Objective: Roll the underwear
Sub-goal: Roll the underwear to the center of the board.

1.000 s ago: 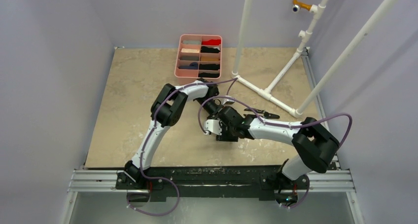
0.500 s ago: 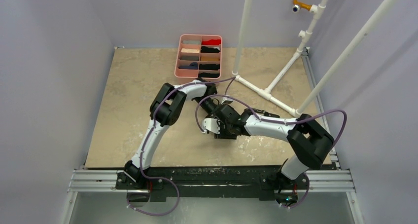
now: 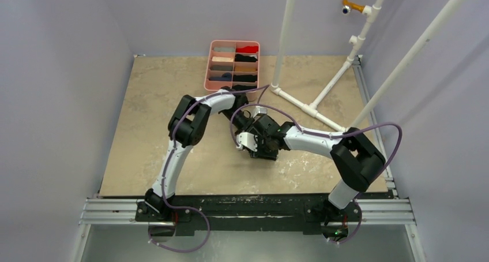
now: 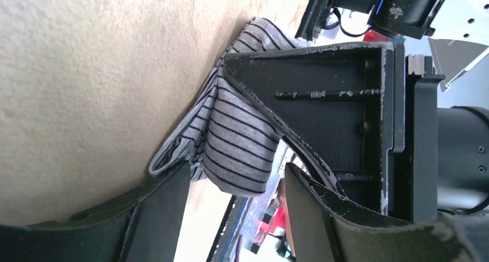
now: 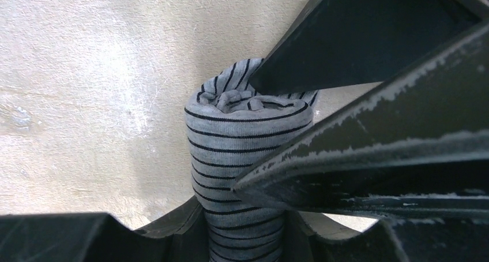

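The grey striped underwear [image 5: 248, 152] is wound into a tight tube. Its coiled end points away from the right claw [image 5: 245, 227], and its lower length runs down between that claw's two fingers. Both fingers press against its sides, so the right claw is closed on the roll. The roll lies against the tan table [image 3: 150, 100] just ahead of the claw's tips. The left claw [image 4: 236, 175] reaches in from the opposite side. In the right wrist view, one of its black fingers crosses the roll's flank and the other comes in at the coiled end. In its own wrist view, a folded, looser part of the striped cloth sits between its fingers. They stand well apart, with a strip of light beside the cloth, so this claw is spread and grips nothing. From above, the two claws meet nose to nose near the middle of the table, and the cloth is hidden beneath them. Beyond the left claw, on its far side from the arm bases, sits a pink tray [image 3: 208, 71], its compartments filled with dark, red and tan pieces. A white pipe frame [image 3: 305, 106] stands outward of the right claw.
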You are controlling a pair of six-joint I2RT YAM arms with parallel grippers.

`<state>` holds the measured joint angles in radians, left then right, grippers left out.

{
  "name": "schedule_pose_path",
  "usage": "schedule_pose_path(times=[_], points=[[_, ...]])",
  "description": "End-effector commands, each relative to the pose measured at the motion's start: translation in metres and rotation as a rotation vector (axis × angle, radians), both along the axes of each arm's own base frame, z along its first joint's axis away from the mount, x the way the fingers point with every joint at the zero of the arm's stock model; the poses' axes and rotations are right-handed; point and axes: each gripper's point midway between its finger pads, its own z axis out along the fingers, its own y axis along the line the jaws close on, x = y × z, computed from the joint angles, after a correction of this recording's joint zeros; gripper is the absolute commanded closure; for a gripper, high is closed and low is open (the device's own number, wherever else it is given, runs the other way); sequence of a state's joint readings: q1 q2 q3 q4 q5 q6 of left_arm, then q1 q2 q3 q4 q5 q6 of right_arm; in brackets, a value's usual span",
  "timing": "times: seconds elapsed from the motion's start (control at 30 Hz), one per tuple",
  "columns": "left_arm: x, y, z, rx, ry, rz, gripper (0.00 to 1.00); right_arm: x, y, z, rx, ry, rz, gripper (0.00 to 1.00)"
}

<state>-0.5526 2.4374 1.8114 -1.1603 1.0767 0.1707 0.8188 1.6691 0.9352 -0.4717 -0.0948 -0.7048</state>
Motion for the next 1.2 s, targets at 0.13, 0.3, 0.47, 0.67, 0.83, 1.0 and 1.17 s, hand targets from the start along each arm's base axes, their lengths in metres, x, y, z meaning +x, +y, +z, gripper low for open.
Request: schedule_pose_path(times=[0.13,0.3,0.47,0.67,0.83,1.0,1.17], points=[[0.034,0.029,-0.026,0.116,-0.216,0.024,0.37,-0.074,-0.041,-0.051,-0.134,0.347,0.015,1.0],[0.042,0.036,-0.022,0.134,-0.25,0.049,0.37,-0.072,-0.041,-0.049,-0.125,0.354,0.004,1.0],[0.049,0.041,-0.016,0.116,-0.243,0.099,0.37,-0.071,-0.042,-0.049,-0.122,0.359,-0.004,1.0],[0.052,0.05,-0.009,0.109,-0.237,0.135,0.37,-0.068,-0.043,-0.049,-0.108,0.386,-0.023,1.0],[0.052,0.066,0.005,0.124,-0.271,0.169,0.37,-0.061,-0.043,-0.051,-0.105,0.445,-0.041,1.0],[0.045,0.091,0.019,0.187,-0.36,0.172,0.39,-0.05,-0.038,-0.052,-0.078,0.529,-0.059,1.0],[0.033,0.105,0.036,0.18,-0.444,0.178,0.4,-0.037,-0.032,-0.054,-0.026,0.628,-0.089,1.0]])
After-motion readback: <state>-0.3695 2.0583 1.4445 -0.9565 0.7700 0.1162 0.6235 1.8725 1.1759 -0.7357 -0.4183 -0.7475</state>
